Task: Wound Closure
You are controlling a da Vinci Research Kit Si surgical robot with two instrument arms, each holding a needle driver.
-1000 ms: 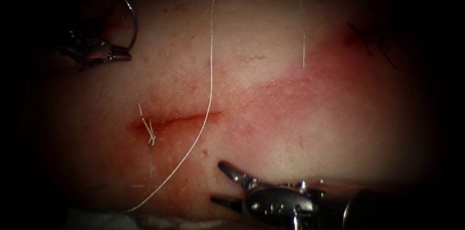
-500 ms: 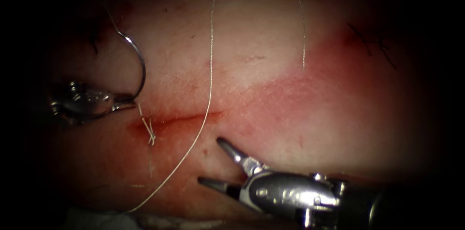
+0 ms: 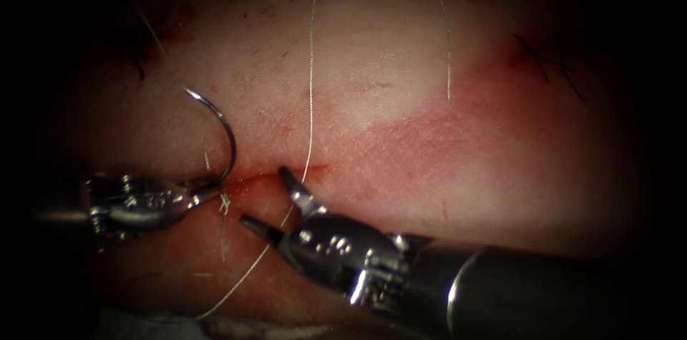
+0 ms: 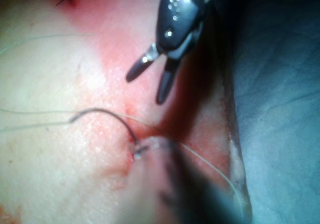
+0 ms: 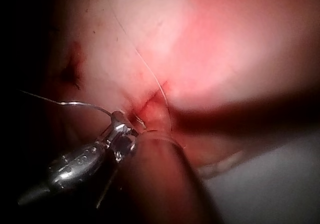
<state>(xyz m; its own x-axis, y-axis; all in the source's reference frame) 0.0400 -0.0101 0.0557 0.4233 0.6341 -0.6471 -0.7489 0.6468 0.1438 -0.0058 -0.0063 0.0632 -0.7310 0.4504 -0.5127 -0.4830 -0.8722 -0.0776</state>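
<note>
We saw the pale pink slab of pork-belly tissue (image 3: 401,82) spread under both tools, with the short dark-red cut (image 3: 268,175) in it lying level and red fluid (image 3: 458,139) staining the surface to the right of the cut. The right arm's shiny steel gripper (image 3: 266,197) came in from the lower right and hung just below the cut with its two jaws spread apart, gripping nothing; one jaw tip lay at the edge of the cut. The left arm's smaller steel gripper (image 3: 206,191) sat at the left end of the cut, clamped on the thin curved steel needle (image 3: 227,136) near one end of its curve; the arc rose clear above the tissue. The fine pale thread (image 3: 310,96) ran down across the cut near its right end and under the right gripper's open jaws.
</note>
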